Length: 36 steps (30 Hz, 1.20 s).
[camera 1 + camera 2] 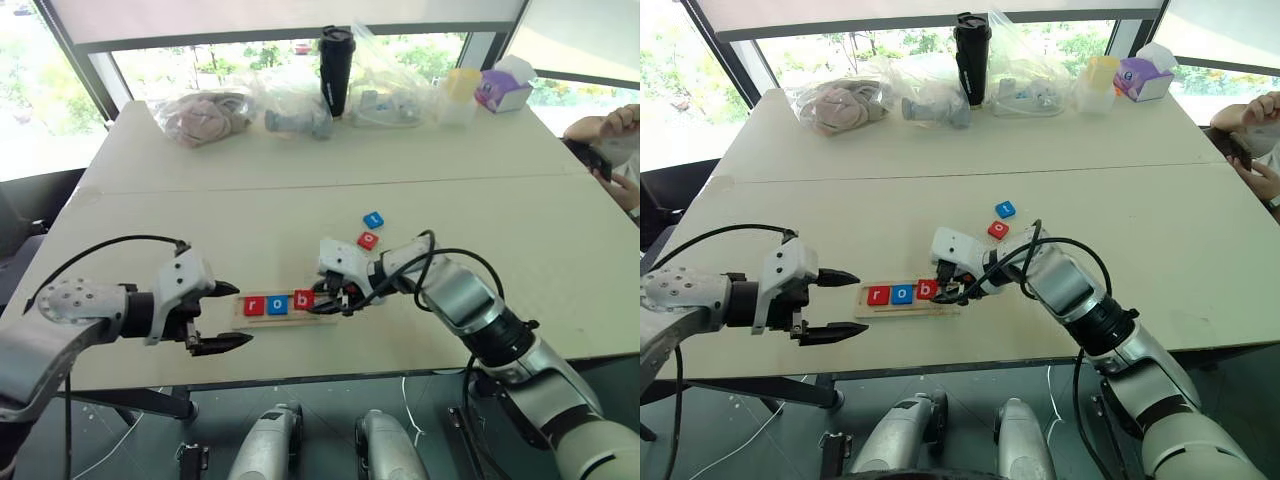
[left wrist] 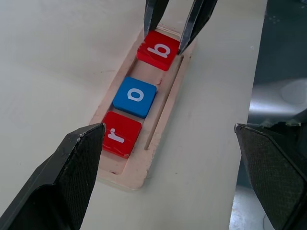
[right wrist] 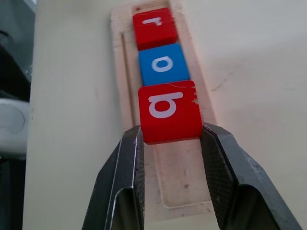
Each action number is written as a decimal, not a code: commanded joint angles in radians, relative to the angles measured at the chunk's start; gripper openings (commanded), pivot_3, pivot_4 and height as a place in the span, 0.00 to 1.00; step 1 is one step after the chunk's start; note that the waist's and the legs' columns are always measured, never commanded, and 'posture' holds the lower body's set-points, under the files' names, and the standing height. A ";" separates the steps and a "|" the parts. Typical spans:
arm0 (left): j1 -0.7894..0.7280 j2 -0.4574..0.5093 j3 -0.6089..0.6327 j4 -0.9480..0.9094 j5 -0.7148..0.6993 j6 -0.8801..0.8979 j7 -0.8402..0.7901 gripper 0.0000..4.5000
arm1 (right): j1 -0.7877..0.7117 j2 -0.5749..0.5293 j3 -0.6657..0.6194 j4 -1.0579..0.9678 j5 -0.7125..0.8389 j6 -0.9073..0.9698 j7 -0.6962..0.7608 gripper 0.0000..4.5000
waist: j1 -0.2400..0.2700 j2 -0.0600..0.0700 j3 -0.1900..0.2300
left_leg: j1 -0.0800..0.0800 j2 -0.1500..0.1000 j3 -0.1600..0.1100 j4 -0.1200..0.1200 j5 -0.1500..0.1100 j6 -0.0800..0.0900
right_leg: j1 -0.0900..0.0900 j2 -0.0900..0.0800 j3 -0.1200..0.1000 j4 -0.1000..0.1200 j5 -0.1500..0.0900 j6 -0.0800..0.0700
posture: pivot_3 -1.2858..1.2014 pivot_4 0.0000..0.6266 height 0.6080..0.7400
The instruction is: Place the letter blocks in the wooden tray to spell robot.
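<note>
The wooden tray (image 1: 283, 319) lies near the table's front edge, and its left slots hold a red r block (image 1: 253, 306) and a blue o block (image 1: 277, 304). My right gripper (image 3: 171, 130) is shut on the red b block (image 3: 169, 111), which is held just above the tray's third place, with a gap to the blue o block (image 3: 163, 64). The b block does not yet lie flat in the tray. A red o block (image 1: 368, 240) and a blue t block (image 1: 373, 219) lie loose on the table behind the tray. My left gripper (image 1: 240, 314) hangs open just left of the tray, holding nothing.
Along the table's far edge stand plastic bags (image 1: 205, 117), a black tumbler (image 1: 336, 70), a yellow cup (image 1: 462, 86) and a purple tissue box (image 1: 504, 88). A person's hands (image 1: 612, 150) show at the right edge. The tray lies close to the table's front edge (image 1: 330, 378).
</note>
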 commanded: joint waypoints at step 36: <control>0.003 -0.013 0.030 -0.042 -0.025 0.011 0.057 1.00 | -0.044 0.124 0.036 0.134 -0.081 -0.085 -0.056 0.24 | -0.001 0.000 0.000 | 0.001 0.000 0.000 0.000 0.001 -0.001 | 0.000 0.001 0.000 0.001 0.001 0.001 | 0.52 0.24 1.00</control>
